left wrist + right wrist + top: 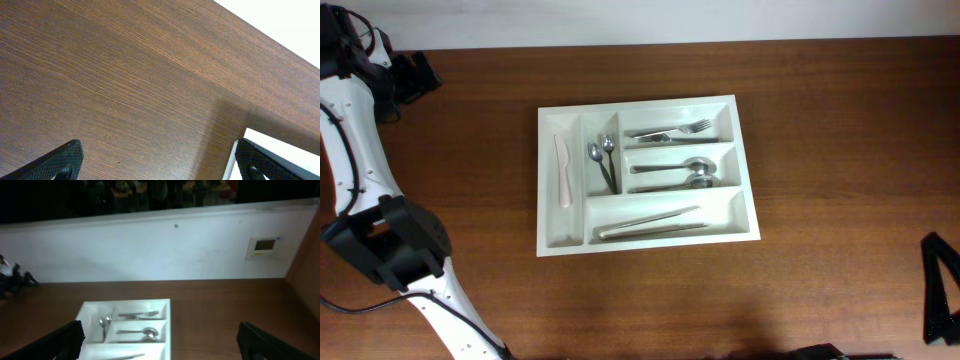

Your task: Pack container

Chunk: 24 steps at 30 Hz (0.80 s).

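The white container (567,230) lies in the middle of the wooden table. Its compartments hold a cream knife (563,171), two small spoons (601,160), forks (672,131), large spoons (678,174) and long metal utensils (650,222). My left gripper (415,75) is at the far left back of the table, well away from the tray; in its wrist view (160,165) it is open and empty over bare wood. My right gripper (942,290) is at the right edge, open and empty (160,332), facing the tray (166,330) from a distance.
The white left arm (360,170) runs along the table's left side. A white wall (150,255) stands behind the table's back edge. A white edge (231,162) shows beside the left gripper's right finger.
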Available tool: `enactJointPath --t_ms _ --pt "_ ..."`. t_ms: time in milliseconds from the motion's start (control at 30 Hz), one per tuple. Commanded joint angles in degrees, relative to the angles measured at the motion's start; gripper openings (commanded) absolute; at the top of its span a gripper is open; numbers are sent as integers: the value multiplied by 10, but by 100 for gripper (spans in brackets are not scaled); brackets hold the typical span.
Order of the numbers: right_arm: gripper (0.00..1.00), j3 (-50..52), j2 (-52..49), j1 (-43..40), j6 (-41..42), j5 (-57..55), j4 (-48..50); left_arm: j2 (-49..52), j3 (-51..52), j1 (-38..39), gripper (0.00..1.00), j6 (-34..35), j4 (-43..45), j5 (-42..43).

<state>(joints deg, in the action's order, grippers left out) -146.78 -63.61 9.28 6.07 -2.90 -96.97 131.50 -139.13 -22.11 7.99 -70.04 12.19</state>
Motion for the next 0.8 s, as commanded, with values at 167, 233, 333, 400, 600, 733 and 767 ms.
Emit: enactJointPath --t_ms 167,233,333,400,600,733,767 --pt "99 12 10 3 -24 -34 -4 -18 -9 0 99 1 0 0" --pt "99 42 40 -11 -24 -22 -3 -18 -9 0 99 1 0 0" --pt "99 144 122 -55 -22 -12 37 -18 -9 0 99 1 0 0" --pt "99 224 177 -75 -23 -12 84 -18 -9 0 99 1 0 0" --pt "99 560 377 -94 -28 -30 333 -18 -9 0 99 1 0 0" --pt "99 790 505 -94 -26 -30 522 -18 -9 0 99 1 0 0" --pt "99 841 532 -94 -26 -30 566 -18 -9 0 99 1 0 0"
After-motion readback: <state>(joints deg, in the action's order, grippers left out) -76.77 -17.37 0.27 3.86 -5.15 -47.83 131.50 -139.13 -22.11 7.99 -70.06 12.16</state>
